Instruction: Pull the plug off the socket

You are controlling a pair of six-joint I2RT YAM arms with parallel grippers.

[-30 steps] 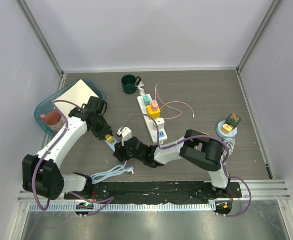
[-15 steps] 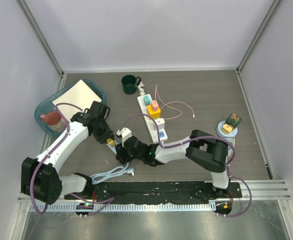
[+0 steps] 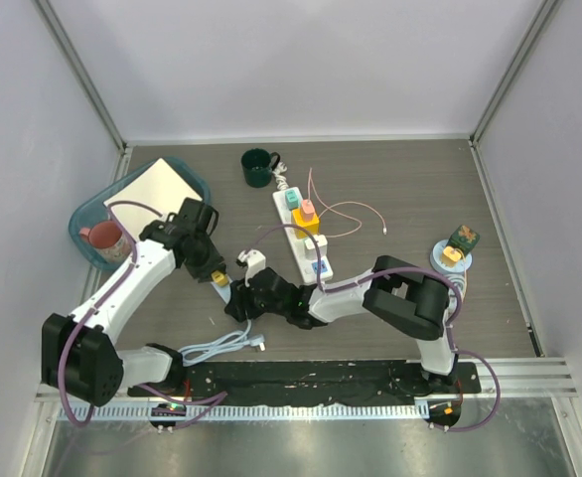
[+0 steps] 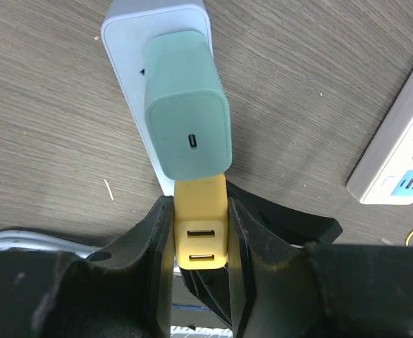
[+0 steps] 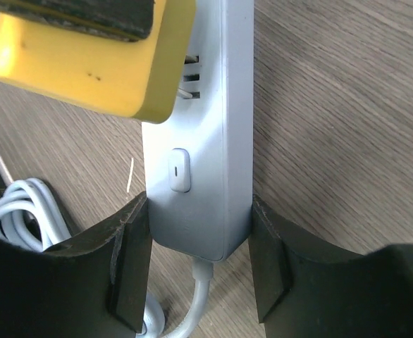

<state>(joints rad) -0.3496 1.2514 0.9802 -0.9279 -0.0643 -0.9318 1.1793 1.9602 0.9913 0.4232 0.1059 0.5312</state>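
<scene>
The yellow plug (image 4: 201,229) sits at the near-left of the counter (image 3: 400,179), clenched between the two fingers of the left tool (image 4: 200,211), which press on its side faces. In the right wrist view the plug's body (image 5: 79,60) stands slightly off the small white socket strip (image 5: 206,105). Metal prongs (image 5: 189,74) bridge the gap, and how deep their tips sit in the slots cannot be told.

The right tool (image 5: 196,225) is grasping that strip across its width near the cord end, one finger on each long side. The strip's far end is cut off by the top edge of that view. From the left wrist, a green adapter (image 4: 187,105) plugged in beside the yellow plug covers most of the strip's face. From above, both wrists crowd over the spot, so only a white end of the strip (image 3: 249,261) and a corner of the plug (image 3: 217,279) show.

A coiled white cable (image 3: 217,346) lies near the arm bases. Just right of the tools lies a long power strip (image 3: 301,248) carrying several coloured plugs. A green mug (image 3: 259,167) stands behind it. A teal tray (image 3: 80,234) at the left holds a pink cup (image 3: 103,237). A small stack of items (image 3: 453,256) at the right is too small to identify.
</scene>
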